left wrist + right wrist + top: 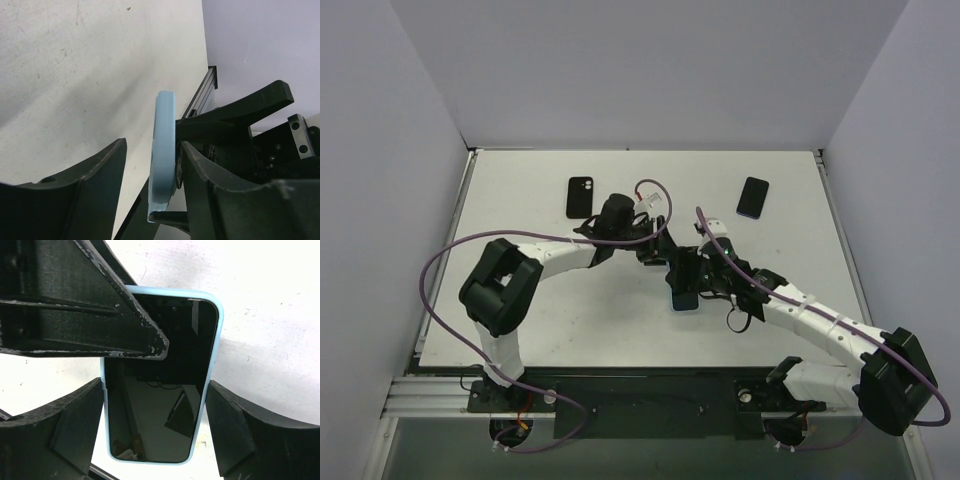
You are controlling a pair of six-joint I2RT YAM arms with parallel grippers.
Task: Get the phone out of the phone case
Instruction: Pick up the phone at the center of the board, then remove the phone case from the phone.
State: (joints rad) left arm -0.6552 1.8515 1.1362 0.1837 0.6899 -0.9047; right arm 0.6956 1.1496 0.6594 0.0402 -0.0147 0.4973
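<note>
— State of the right end effector [155, 385]?
— Clamped across the width of the phone case [214, 340], one finger pressed on each long side. Phone [160, 410] seated inside, screen toward the wrist camera. Apparently lifted clear of the desk [270, 310], right between the fingers.
— And the left end effector [152, 145]?
— Fairly wide, straddling the pale blue rim edge-on. One finger touching the case, the other apart from it. No grip there yet.
— Best way to do the peel, then?
— Probably this: bite only the soft lip near a corner, never the glass. Keep the right-hand clamp firm on the sides, leaving the far end free to flex. Roll the rim back and away, one corner first, rather than pulling straight off.
— Risks?
— Pinching case and phone together, locking the phone in. Slipping off the thin lip, too.
— Arm poses?
— Both reached inward, meeting just in front of each other over mid-desk. Left forearm swung across from its side, one finger lying over the top end of the screen. Right forearm stretched in low, wrist bent down over the phone.
</note>
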